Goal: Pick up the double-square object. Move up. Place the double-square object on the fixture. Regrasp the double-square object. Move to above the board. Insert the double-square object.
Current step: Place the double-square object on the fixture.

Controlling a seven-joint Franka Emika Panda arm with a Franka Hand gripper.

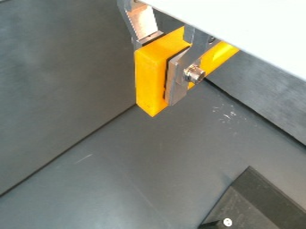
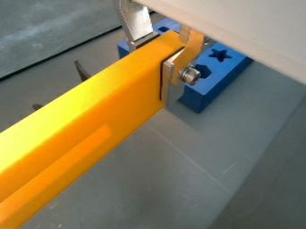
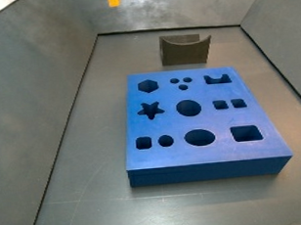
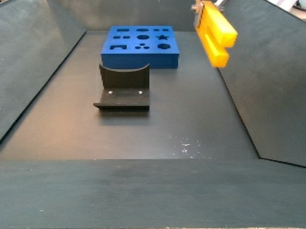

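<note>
Hand (image 2: 158, 55) clamps double-square object (image 2: 84, 125) between its fingers

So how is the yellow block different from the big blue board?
The double-square object is slim, orange-yellow and held up in the air by the gripper, jaws shut on it. The board is wide, flat, blue and lies on the floor. The board has many cut-out holes; the double-square object shows none. Both have straight, boxy edges.
</note>
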